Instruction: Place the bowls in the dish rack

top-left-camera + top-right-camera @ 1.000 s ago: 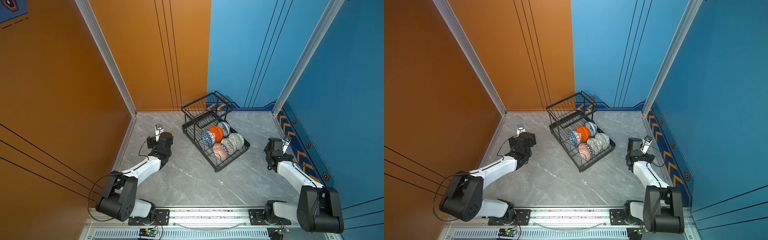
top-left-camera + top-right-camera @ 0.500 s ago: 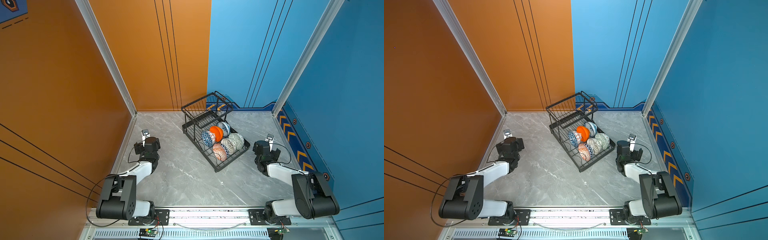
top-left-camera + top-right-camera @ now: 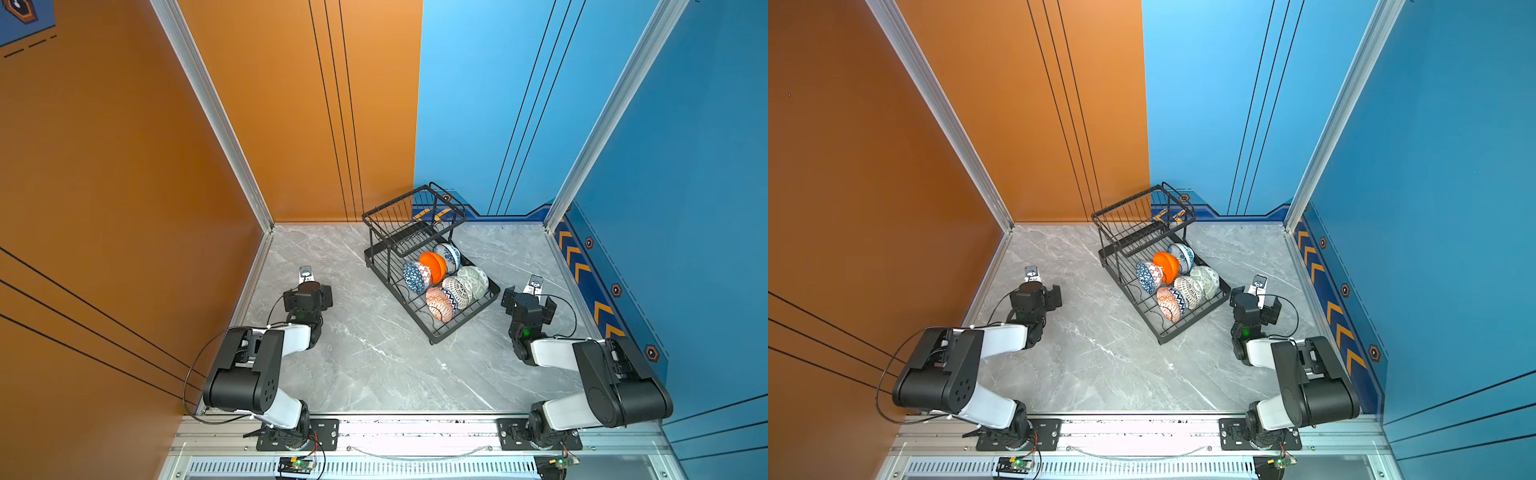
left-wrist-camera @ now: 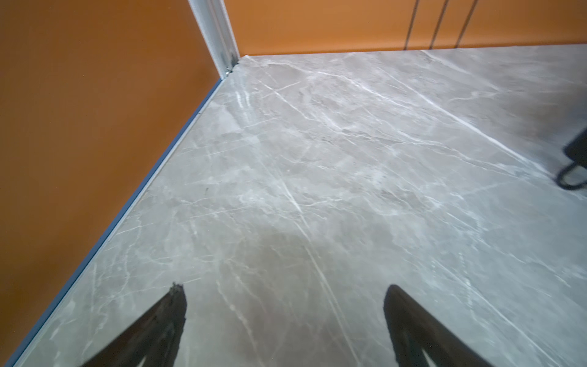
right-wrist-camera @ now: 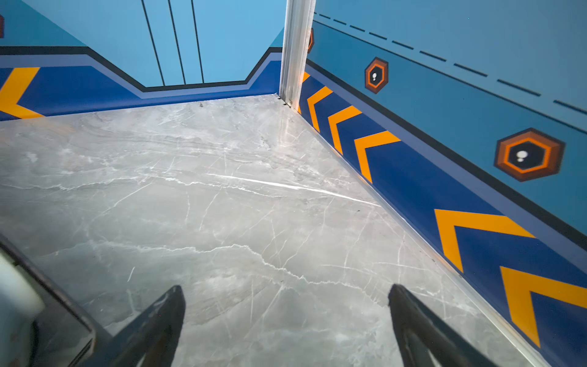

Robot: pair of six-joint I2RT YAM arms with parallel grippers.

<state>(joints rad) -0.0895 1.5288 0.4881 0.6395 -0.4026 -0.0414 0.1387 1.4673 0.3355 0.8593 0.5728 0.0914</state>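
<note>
Both pincers gape empty, with the loaded rack between them.
The wrist views show the fingers: the left pincer (image 4: pixel 285 287) and the right pincer (image 5: pixel 286 287) each stand spread to the full over bare marbled bench (image 4: pixel 317 159), holding nothing. In both top views those fingertips show as well. The top views alone show the whole black wire dish rack (image 3: pixel 409 226), which lies between the pincers and nearer the right one. Its six bowls (image 3: pixel 444 282) stand on edge in two rows in the lower tier, the plain orange bowl (image 3: pixel 432 266) among patterned ones.
</note>
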